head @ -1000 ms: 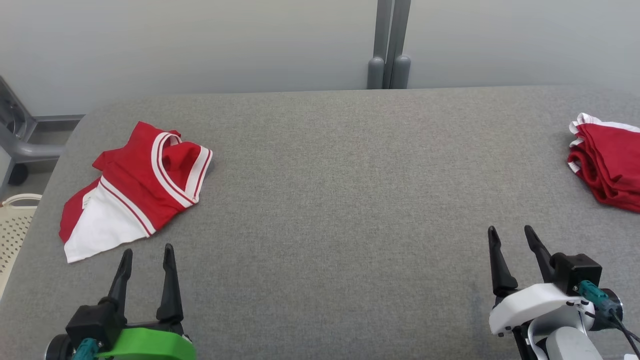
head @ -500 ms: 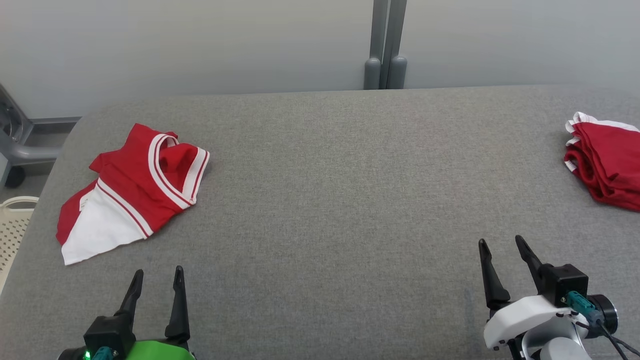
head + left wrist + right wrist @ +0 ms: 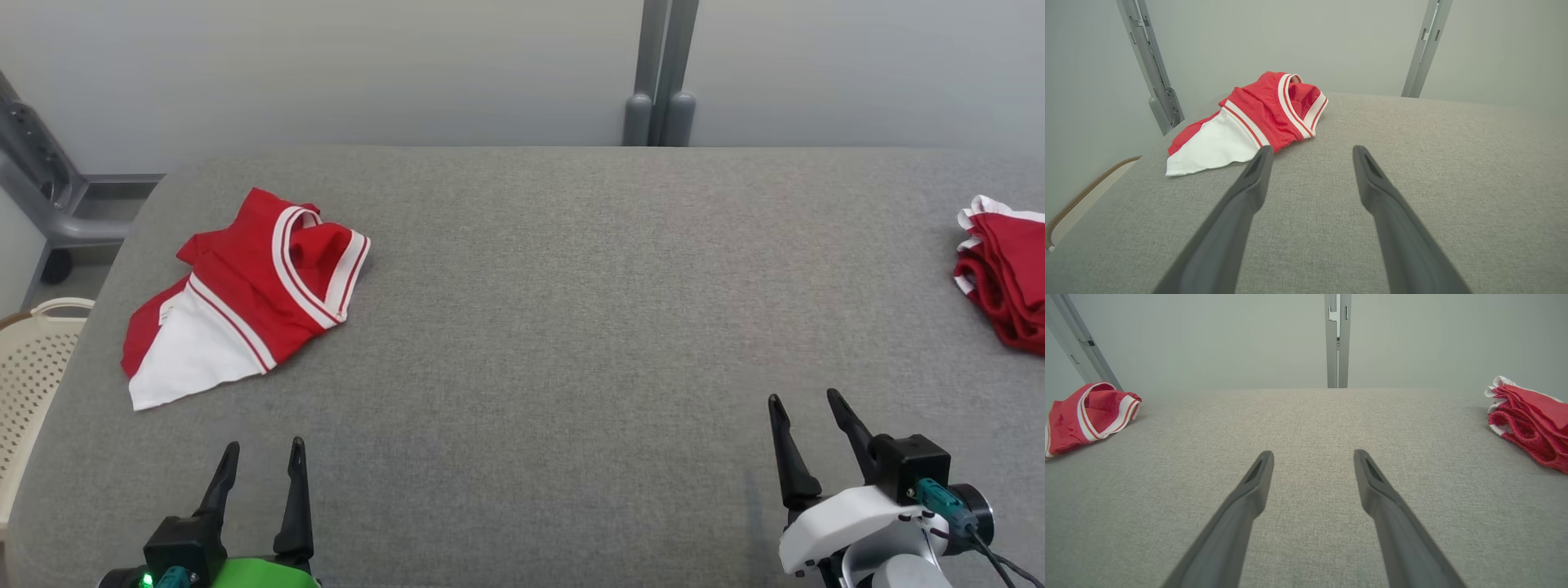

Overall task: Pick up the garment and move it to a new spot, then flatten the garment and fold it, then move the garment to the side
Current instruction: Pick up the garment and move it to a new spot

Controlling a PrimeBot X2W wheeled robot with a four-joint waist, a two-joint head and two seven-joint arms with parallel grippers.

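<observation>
A crumpled red and white garment (image 3: 245, 290) with striped white trim lies on the left of the grey table (image 3: 555, 310); it also appears in the left wrist view as the garment (image 3: 1249, 122) and at the left edge of the right wrist view as the garment (image 3: 1086, 412). My left gripper (image 3: 263, 445) stands open at the lower left, short of the garment and apart from it, with nothing between its fingers (image 3: 1253, 179). Over bare cloth at the lower right, my right gripper (image 3: 804, 398) is open and empty too.
A stack of folded red garments (image 3: 1004, 282) lies at the table's right edge, also seen as the stack (image 3: 1527, 424). A cream perforated basket (image 3: 28, 367) stands off the left edge. A grey post (image 3: 661, 73) rises behind the table against the pale wall.
The head camera has shifted, so the whole scene sits further right. Both grippers have drawn back toward the near edge and stay open. The garment lies as before.
</observation>
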